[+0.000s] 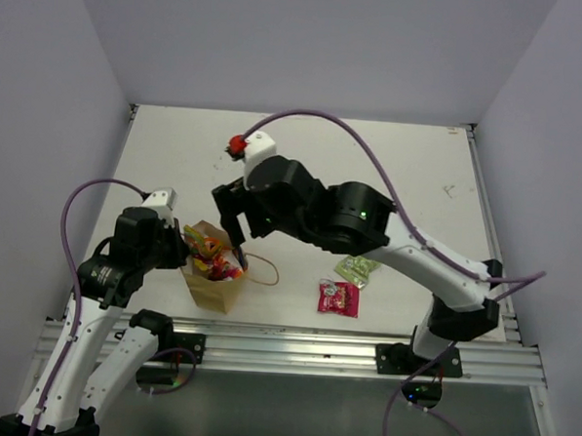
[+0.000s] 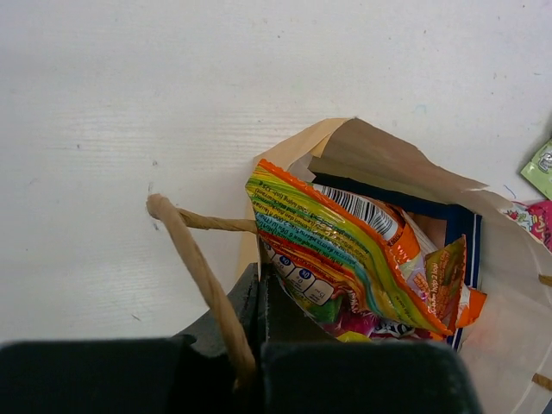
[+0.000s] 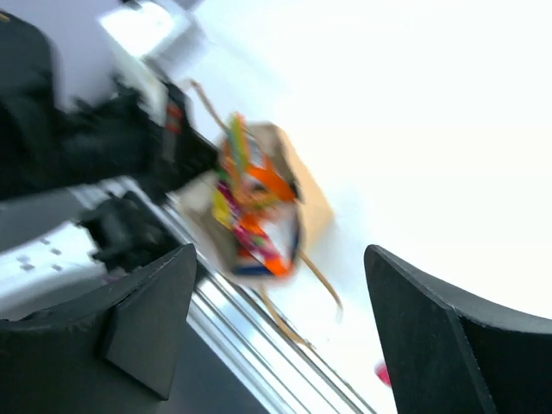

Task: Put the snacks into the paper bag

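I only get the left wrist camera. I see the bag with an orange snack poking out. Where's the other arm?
Observer: The right gripper hangs higher than the left one, which is at the mouth of the paper bag, beside the red-orange candy bag.
Kid: Is it holding a snack?
Observer: No. Its jaws are wide open with nothing between them.
Kid: How many snacks are outside the bag?
Observer: Two. The pink packet lies on the table right of the bag, and the pale green packet is just behind it.
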Available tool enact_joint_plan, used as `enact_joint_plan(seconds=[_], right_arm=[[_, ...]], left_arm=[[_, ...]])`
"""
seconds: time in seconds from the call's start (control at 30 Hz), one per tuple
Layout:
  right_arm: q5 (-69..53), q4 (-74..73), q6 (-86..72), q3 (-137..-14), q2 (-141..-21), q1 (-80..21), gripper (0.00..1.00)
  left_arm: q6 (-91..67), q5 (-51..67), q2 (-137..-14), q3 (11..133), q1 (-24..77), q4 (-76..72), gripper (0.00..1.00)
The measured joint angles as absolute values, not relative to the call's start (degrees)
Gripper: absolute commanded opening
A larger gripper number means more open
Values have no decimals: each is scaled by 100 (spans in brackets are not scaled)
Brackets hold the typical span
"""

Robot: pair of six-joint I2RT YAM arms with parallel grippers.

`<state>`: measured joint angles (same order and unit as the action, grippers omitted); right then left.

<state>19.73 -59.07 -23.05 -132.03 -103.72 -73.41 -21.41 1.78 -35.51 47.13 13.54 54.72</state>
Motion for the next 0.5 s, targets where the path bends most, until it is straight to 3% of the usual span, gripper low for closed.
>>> enact_joint_plan(seconds=[0.23, 0.37, 0.5], right_arm=[[2655, -5419, -2845, -9157, -8038, -6779, 81], [2598, -5188, -3177, -7207, -7907, -6346, 78], [2418, -4987, -3444, -6031, -7961, -6311, 77]], left_arm=[[-2123, 200, -3553, 4711, 1354, 5400, 0], [-2121, 226, -3555, 4707, 1354, 5387, 0], [-2112, 257, -3590, 4700, 1354, 5360, 0]])
